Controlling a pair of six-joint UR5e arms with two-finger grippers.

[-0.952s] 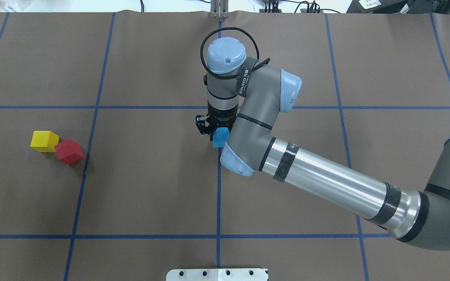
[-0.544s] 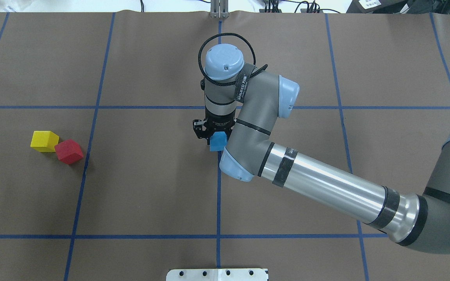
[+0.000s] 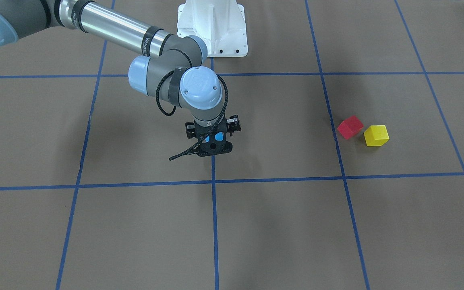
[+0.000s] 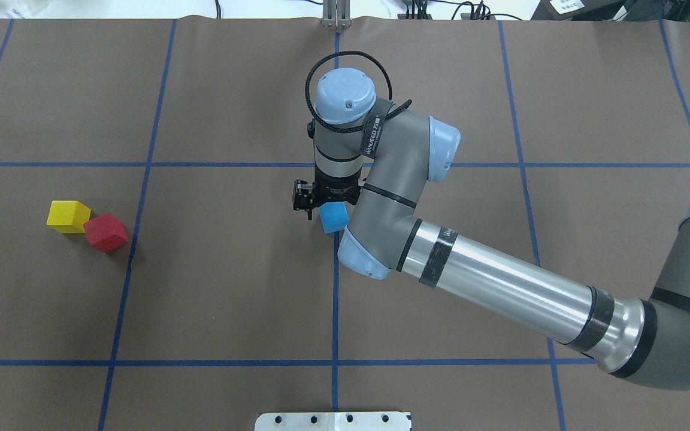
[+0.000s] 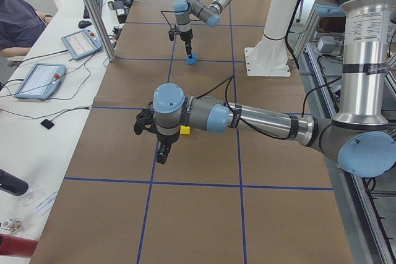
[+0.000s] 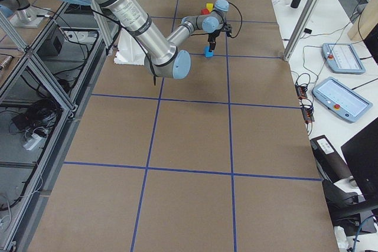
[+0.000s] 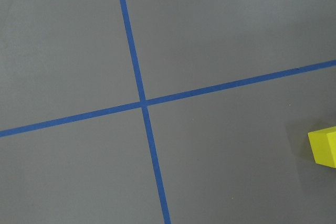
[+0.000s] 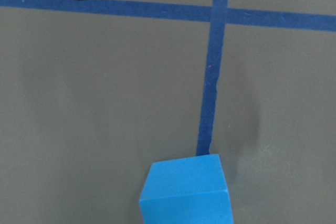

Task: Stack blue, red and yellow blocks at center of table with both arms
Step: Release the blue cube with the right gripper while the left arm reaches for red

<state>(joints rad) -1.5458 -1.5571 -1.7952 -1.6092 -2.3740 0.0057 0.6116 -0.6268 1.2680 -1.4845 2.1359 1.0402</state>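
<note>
The blue block [image 4: 333, 216] sits on the brown table at the centre grid line. It also shows at the bottom of the right wrist view [image 8: 185, 190]. My right gripper [image 4: 328, 211] stands straight over it, jaws spread on either side of the block; blue shows through the fingers in the front view [image 3: 218, 137]. The yellow block [image 4: 68, 215] and red block [image 4: 105, 232] lie touching at the table's left. My left gripper [image 5: 162, 151] shows only in the exterior left view, high near the yellow block [image 5: 184, 130]; I cannot tell its state. The yellow block is at the left wrist view's right edge [image 7: 324, 147].
The white robot base plate [image 4: 333, 421] is at the near table edge. Blue tape lines [image 4: 335, 299] grid the brown table cover. Teach pendants [image 5: 37, 80] and a seated person [image 5: 18, 26] are beside the table on the far side.
My right gripper rose slightly and left the blue block onto the centre line. Its jaws spread wide while the block stayed put. The red and yellow blocks have not moved.
</note>
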